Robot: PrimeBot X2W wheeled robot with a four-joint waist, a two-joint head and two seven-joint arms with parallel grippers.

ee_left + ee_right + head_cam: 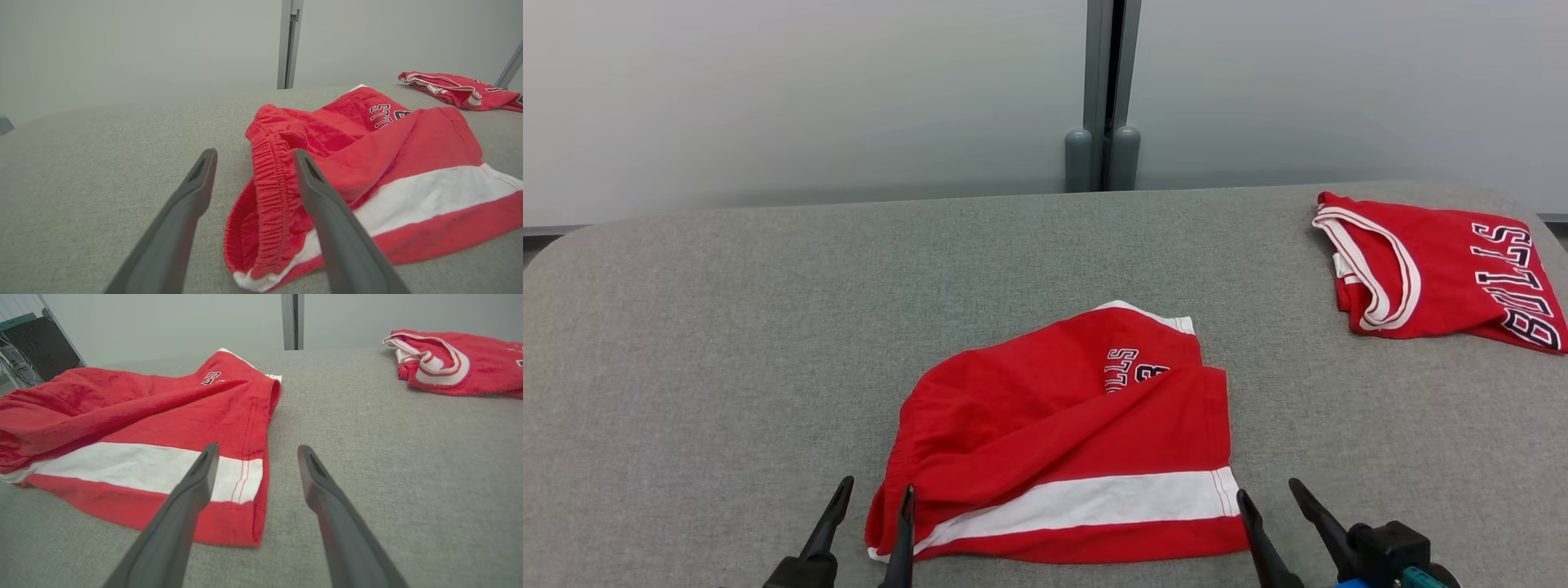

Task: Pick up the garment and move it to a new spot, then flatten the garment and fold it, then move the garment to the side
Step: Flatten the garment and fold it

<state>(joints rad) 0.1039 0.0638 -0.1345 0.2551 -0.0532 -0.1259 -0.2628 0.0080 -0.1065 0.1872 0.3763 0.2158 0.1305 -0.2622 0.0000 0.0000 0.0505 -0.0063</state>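
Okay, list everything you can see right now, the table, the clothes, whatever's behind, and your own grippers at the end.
shorts: one, red with a white stripe, crumpled at the table's near middle
jersey: one, red with white trim, folded at the far right
table: one, grey fabric top, under both garments
post: one, grey, upright behind the table
wall: pale grey panels, either side of the post
dark equipment: one, black, off the table, top left of the right wrist view
left gripper: one, dark, open at the shorts' near left corner
right gripper: one, dark, open beside the shorts' near right corner

Left fingers [827, 527] spread; right fingers [1260, 543] spread.
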